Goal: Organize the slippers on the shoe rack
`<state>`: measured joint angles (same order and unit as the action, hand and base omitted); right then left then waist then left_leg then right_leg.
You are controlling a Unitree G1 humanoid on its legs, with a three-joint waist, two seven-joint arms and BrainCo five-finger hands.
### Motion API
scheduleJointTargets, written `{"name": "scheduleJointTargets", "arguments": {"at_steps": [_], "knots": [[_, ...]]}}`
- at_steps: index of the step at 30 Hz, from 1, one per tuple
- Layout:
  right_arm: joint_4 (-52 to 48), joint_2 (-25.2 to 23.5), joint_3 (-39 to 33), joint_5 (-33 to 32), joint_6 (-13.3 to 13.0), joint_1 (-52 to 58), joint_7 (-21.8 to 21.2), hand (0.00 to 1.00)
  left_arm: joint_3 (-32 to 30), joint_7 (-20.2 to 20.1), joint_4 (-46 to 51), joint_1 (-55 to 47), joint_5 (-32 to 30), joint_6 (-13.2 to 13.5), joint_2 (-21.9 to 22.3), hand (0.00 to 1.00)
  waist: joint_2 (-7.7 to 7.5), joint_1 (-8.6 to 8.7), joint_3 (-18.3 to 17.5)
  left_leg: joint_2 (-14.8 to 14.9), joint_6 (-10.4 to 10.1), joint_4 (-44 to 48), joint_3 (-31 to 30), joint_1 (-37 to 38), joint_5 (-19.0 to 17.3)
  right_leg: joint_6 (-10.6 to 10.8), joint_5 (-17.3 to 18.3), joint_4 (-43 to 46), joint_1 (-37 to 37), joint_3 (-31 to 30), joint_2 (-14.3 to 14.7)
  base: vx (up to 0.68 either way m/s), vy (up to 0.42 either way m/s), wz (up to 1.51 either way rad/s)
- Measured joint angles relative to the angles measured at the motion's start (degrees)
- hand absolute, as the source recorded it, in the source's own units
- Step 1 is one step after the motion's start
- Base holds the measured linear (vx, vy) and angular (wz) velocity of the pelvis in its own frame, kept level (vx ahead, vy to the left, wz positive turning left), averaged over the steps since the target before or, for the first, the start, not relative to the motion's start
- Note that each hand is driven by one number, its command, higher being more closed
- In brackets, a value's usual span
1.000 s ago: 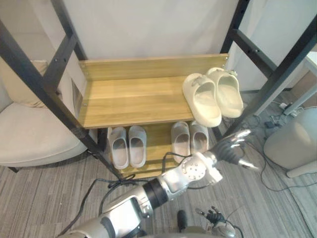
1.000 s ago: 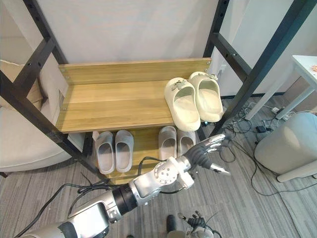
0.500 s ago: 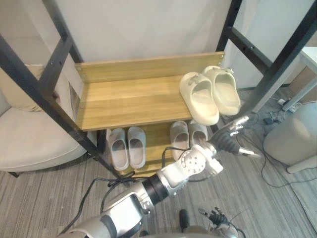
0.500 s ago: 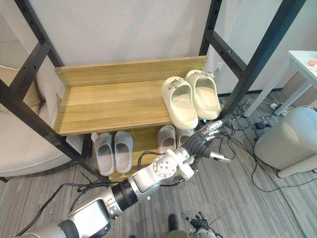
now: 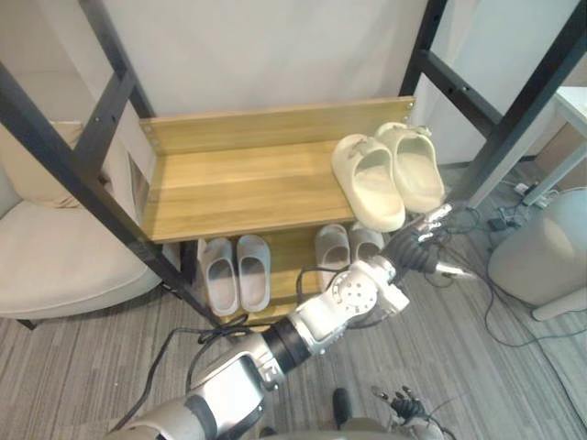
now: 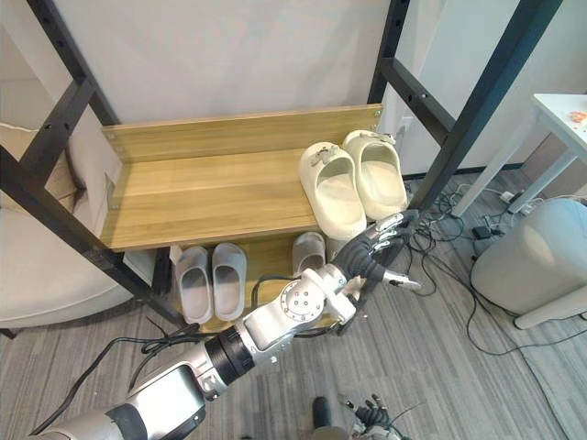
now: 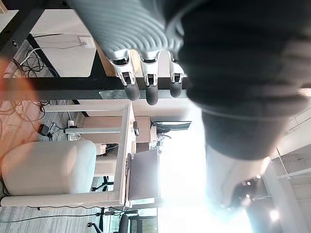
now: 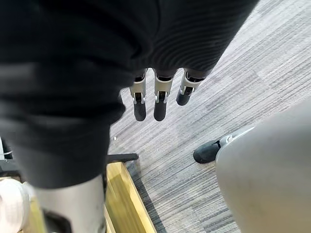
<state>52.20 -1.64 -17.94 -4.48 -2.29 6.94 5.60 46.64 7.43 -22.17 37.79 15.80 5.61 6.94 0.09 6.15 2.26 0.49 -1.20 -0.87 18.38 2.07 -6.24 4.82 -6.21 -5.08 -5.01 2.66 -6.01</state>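
Observation:
A pair of cream slippers (image 5: pixel 385 179) lies at the right end of the shoe rack's wooden upper shelf (image 5: pixel 238 188), heels toward me. On the lower shelf lie two pairs of grey slippers, one at the left (image 5: pixel 237 270) and one at the right (image 5: pixel 335 249), the latter partly hidden by my left arm. My left hand (image 5: pixel 417 252) reaches across to the rack's front right corner, just below the cream pair, open with fingers (image 7: pixel 148 90) spread and holding nothing. My right hand (image 5: pixel 402 401) hangs low over the floor, its fingers (image 8: pixel 160 102) straight and empty.
Black slanted frame posts (image 5: pixel 514 119) flank the rack on both sides. A beige armchair (image 5: pixel 55 247) stands at the left, and a rounded pale grey seat (image 5: pixel 541 261) at the right beside floor cables (image 5: pixel 495 220). A white table (image 6: pixel 559 110) stands far right.
The camera shifted slightly at first. My left hand has moved a little up and toward the rack's front right corner, closer to the cream slippers. The slippers have not moved.

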Motion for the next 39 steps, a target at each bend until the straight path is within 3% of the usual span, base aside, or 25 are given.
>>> {"name": "scheduleJointTargets", "arguments": {"at_steps": [39], "knots": [[0.39, -0.09, -0.02, 0.02, -0.44, 0.12, 0.02, 0.00, -5.92, 0.20, -6.75, 2.02, -3.37, 0.00, -0.30, 0.00, -0.22, -0.06, -0.88, -0.15, 0.15, 0.06, 1.58, -2.08, -0.09, 0.28, -0.29, 1.24, -3.47, -1.91, 0.12, 0.00, -0.007, -0.02]]}}
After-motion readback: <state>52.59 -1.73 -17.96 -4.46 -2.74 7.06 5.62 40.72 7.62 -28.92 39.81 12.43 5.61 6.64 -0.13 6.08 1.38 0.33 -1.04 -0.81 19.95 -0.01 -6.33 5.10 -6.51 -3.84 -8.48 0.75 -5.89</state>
